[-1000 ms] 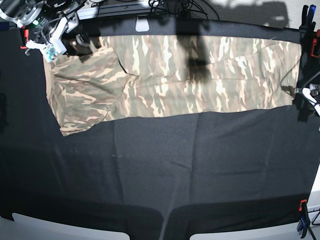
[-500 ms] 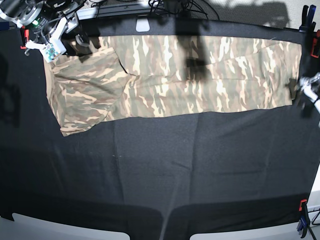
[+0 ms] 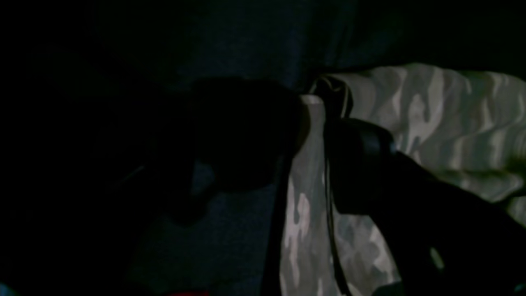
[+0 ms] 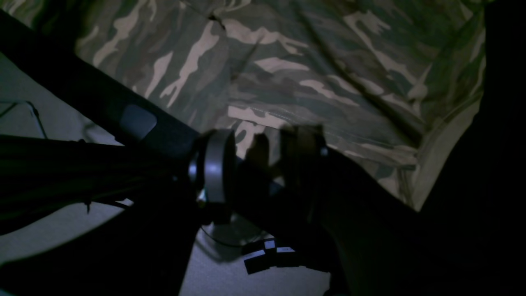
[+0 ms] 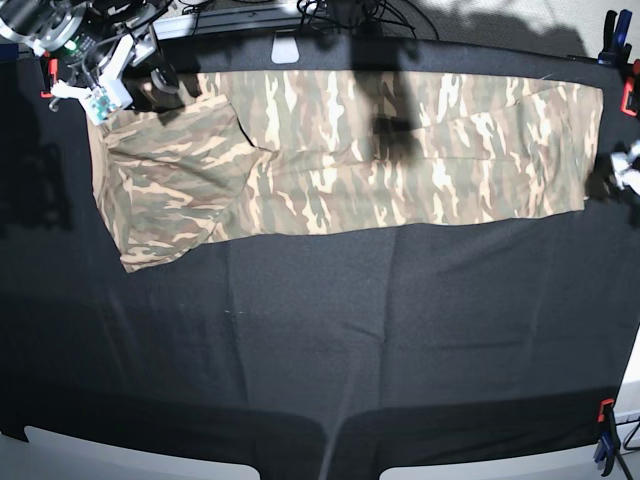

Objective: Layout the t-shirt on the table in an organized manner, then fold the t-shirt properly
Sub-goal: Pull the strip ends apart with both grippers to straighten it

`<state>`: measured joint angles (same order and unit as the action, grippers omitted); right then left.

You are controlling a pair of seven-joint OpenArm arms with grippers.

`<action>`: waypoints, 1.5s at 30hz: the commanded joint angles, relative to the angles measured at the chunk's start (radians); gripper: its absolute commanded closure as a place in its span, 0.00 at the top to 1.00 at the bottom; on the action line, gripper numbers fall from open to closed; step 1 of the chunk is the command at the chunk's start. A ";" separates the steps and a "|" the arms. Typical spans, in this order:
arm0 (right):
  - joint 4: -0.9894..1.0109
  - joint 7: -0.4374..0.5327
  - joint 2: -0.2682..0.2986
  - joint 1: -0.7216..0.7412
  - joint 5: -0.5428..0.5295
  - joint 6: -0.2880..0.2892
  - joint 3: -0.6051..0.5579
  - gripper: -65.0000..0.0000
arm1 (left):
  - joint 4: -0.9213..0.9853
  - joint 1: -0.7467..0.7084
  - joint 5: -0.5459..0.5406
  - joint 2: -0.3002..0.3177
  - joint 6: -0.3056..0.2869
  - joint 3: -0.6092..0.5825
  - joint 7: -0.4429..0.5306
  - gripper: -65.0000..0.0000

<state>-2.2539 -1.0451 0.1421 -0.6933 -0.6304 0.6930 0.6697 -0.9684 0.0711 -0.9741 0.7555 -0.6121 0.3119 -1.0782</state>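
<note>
At the far left corner of the desk (image 5: 320,340), the right pincer (image 5: 98,92) hangs near the corner of the t-shirt (image 5: 330,150). Its wrist view is very dark. Its jaws are not pinching the cloth but are held above it.

The t-shirt lies in one long band along the far edge of the desk, from the far left corner almost to the far right corner. It is soft, thin and light, with a print of tan, beige, olive and brown patches. The left end is wider and has a sleeve (image 5: 170,190) lying on top with small wrinkles. The middle and right part lie flatter and smoother. The desk is covered in a dull black cloth that looks a bit rough, so the shirt will likely drag on it rather than slide.

Such cloth will probably sag and bunch if it is lifted at one spot. It is best held at two corners or along a hem, where the stitched edge is thicker.

By the right edge of the desk, the left pincer (image 5: 624,166) is just beside the right end of the shirt. Its jaws stand wide apart and hold nothing. Its wrist view shows the shirt's hem in the gap between them. A red clamp (image 5: 628,95) grips the desk edge nearby.
</note>
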 commanded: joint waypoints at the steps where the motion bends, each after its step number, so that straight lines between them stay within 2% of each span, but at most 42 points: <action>1: -0.018 0.016 0.005 -0.005 -0.020 0.005 0.005 0.37 | 0.014 0.024 -0.024 0.040 -0.024 0.009 -0.003 0.70; 6: -0.018 0.016 0.005 -0.005 -0.020 0.005 0.005 0.37 | 0.108 0.048 -0.023 0.077 -0.077 0.009 -0.004 0.70; 9: -0.018 0.016 0.005 -0.005 -0.020 0.005 0.005 0.37 | 0.139 0.045 -0.036 0.080 -0.078 0.009 -0.059 0.70; 12: -0.018 0.016 0.005 -0.005 -0.020 0.005 0.005 0.37 | 0.159 0.043 -0.154 0.071 -0.086 0.009 -0.159 0.70; 14: -0.018 0.016 0.005 -0.005 -0.021 0.005 0.005 0.37 | 0.169 0.042 -0.226 0.064 -0.086 0.009 -0.190 0.70; 22: -0.018 0.016 0.005 -0.005 -0.024 0.005 0.005 0.37 | 0.172 0.024 -0.229 0.053 -0.086 0.009 -0.182 0.70; 27: -0.018 0.016 0.005 -0.003 -0.027 0.005 0.005 0.37 | 0.172 -0.037 -0.242 0.035 -0.086 0.009 -0.190 0.70; 29: -0.018 0.018 0.005 -0.002 -0.028 0.005 0.005 0.37 | 0.167 -0.058 -0.309 0.028 -0.086 0.009 -0.219 0.70; 31: -0.018 0.024 0.005 -0.002 -0.027 0.005 0.005 0.37 | 0.162 -0.060 -0.422 0.025 -0.086 0.009 -0.300 0.70; 33: -0.018 0.024 0.005 -0.002 -0.027 0.005 0.005 0.37 | 0.136 -0.060 -0.509 0.029 -0.086 0.009 -0.318 0.70; 40: -0.018 0.024 0.005 -0.002 -0.027 0.005 0.005 0.37 | 0.002 -0.061 -0.509 0.020 -0.086 0.009 -0.318 0.69; 45: -0.018 0.024 0.005 -0.002 -0.027 0.005 0.005 0.37 | -0.008 -0.061 -0.486 -0.004 -0.086 0.009 -0.318 0.69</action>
<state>-2.2539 -1.0409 0.1410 -0.6926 -0.6357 0.6930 0.6697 -0.9623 0.0021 -1.4452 0.7246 -0.6922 0.3141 -1.3945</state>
